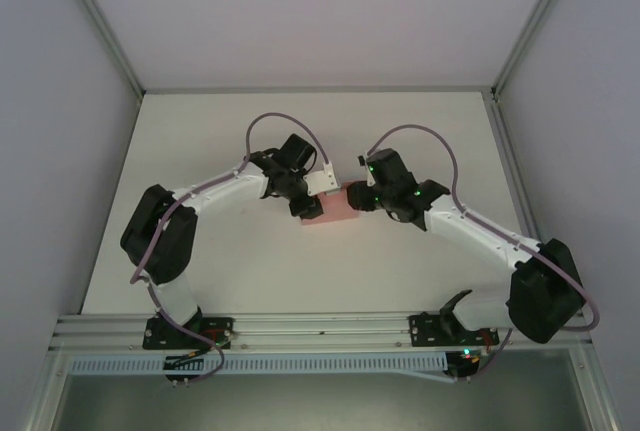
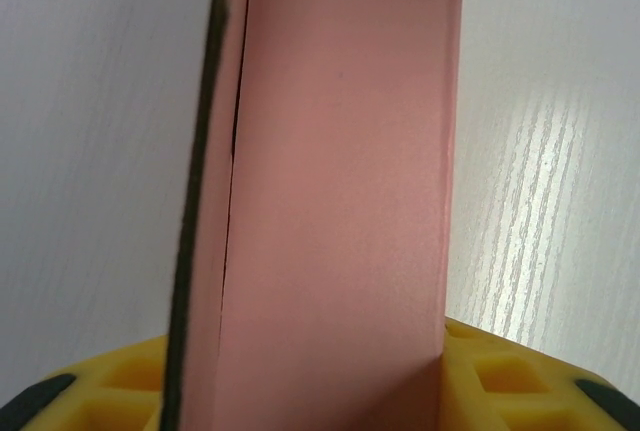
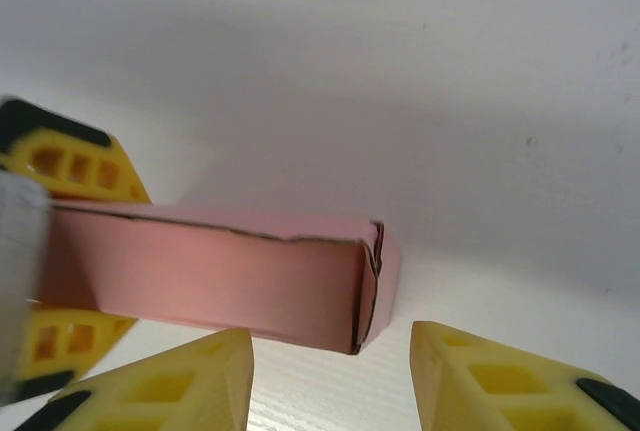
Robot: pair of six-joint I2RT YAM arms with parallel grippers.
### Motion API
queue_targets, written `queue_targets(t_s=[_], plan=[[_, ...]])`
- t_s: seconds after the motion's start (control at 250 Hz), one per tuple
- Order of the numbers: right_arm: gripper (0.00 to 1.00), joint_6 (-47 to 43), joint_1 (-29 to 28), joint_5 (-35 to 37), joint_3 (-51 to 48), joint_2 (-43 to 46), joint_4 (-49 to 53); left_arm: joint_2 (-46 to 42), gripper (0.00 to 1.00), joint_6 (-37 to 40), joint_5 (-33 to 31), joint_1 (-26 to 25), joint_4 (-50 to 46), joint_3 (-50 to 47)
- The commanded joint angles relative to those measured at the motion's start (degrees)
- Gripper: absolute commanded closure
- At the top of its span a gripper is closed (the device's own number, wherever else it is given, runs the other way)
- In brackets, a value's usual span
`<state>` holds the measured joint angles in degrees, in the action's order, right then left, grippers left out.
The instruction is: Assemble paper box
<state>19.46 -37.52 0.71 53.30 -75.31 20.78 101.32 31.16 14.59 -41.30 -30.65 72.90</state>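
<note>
Looking at mid-counter (image 1: 250, 141): both arms reach in from their own sides and meet at the paper box (image 1: 335, 217). It sits between the two end effectors, roughly centred left to right and about halfway back.

Left end effector (image 1: 303, 201): on the box's left end. In the left wrist view the paper box (image 2: 340, 201) runs straight up the middle of the left end effector (image 2: 310, 376). The yellow fingers (image 2: 520, 376) butt against both long sides, no gap visible on either. So it's closed part-way and clamped on the box. From the right wrist camera the same fingers (image 3: 70, 166) show one above and one below the far end of the box, touching it.

Right end effector (image 1: 358, 198): at the box's right end. The right wrist view shows the right end effector (image 3: 332, 339) with jaws apart and a clear gap between the two yellow tips. The near end of the paper box (image 3: 220, 271) sits just past that gap, not pinched between them. Holding nothing.

Box state: pink card, folded into an open-topped rectangular shape. The end flap is down at the right end, with a dark seam at its corner. In the left wrist view a thin slit runs along one long edge where panels overlap. Can't tell whether the box rests on the counter or is just off it.
</note>
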Motion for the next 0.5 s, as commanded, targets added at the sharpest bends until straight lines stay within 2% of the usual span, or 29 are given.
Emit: queue_targets(t_s=[0.0,0.244,0.323,0.459,0.495], plan=[[0.55,-2.3,-0.3,3.4,3.4,0.6,3.7,1.8,0.58,1.0,-0.4,-0.2,-1.4,-0.5],[0.6,-5.3,0.0,3.6,5.4,-2.9,5.3,1.9,0.58,1.5,-0.6,-0.3,-1.5,-0.3],[0.67,-6.0,0.4,3.1,5.8,-4.2,5.0,1.9,0.58,1.6,-0.6,-0.3,-1.6,-0.3],[0.71,-7.1,0.6,2.5,6.7,-6.6,5.4,2.0,0.58,1.6,-0.6,-0.4,-1.6,-0.2],[0.78,-7.0,0.6,3.0,6.7,-7.0,5.1,2.0,0.58,1.6,-0.5,-0.4,-1.6,-0.1]])
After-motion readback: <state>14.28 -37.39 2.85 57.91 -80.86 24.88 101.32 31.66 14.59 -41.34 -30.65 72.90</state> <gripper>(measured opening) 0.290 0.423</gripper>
